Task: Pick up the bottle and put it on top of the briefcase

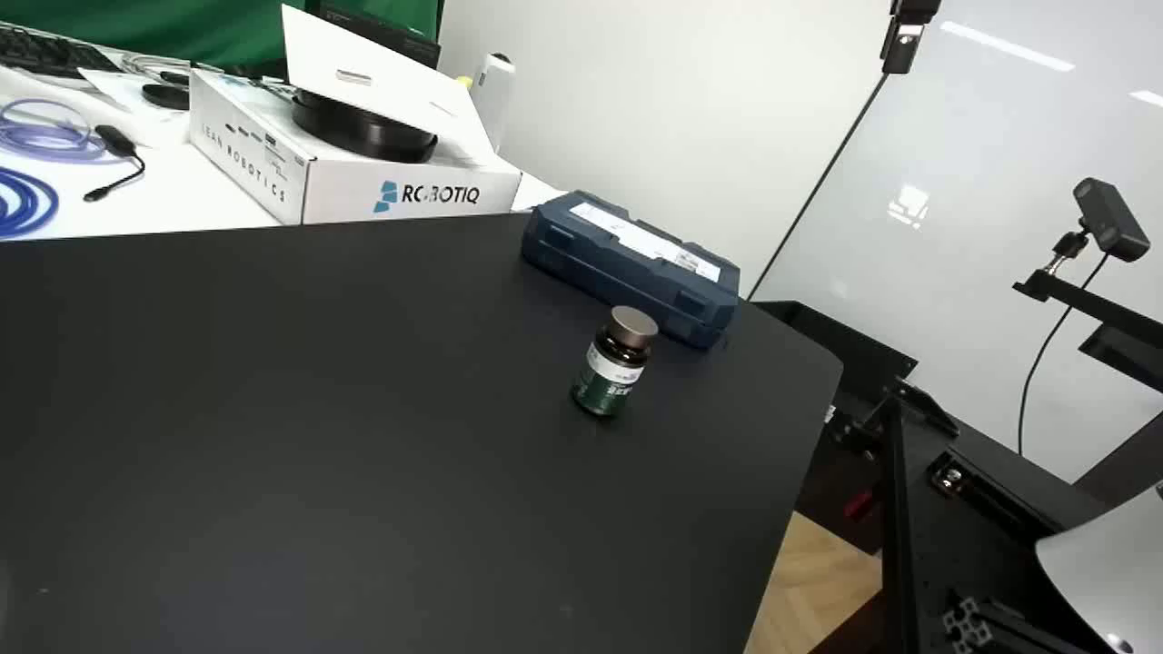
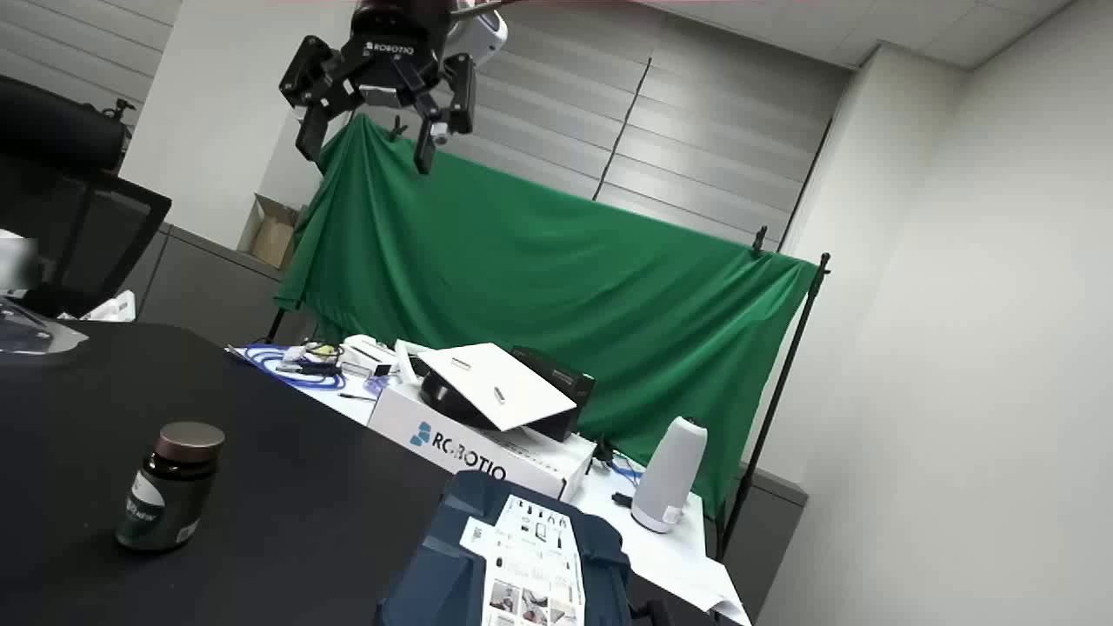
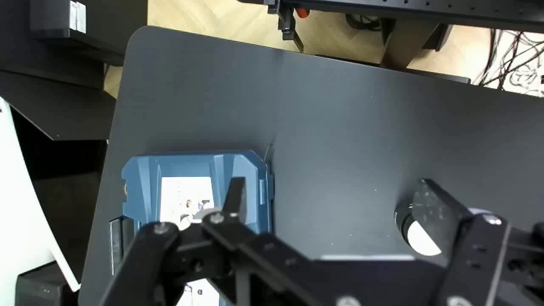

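Observation:
The bottle is small and dark, with a green label and a brown cap. It stands upright on the black table in both exterior views. The dark blue briefcase lies flat and closed beside it, with white paper on its lid. In an exterior view my gripper is open and empty, high above the table. In the wrist view the open jaws look down. The right finger partly hides the bottle. The left finger and linkage cover part of the briefcase.
The briefcase lies near the edge of the black table. A white Robotiq box with a black round item and a white panel stands on a white table behind. A camera on a bracket is at the side. A green curtain hangs behind.

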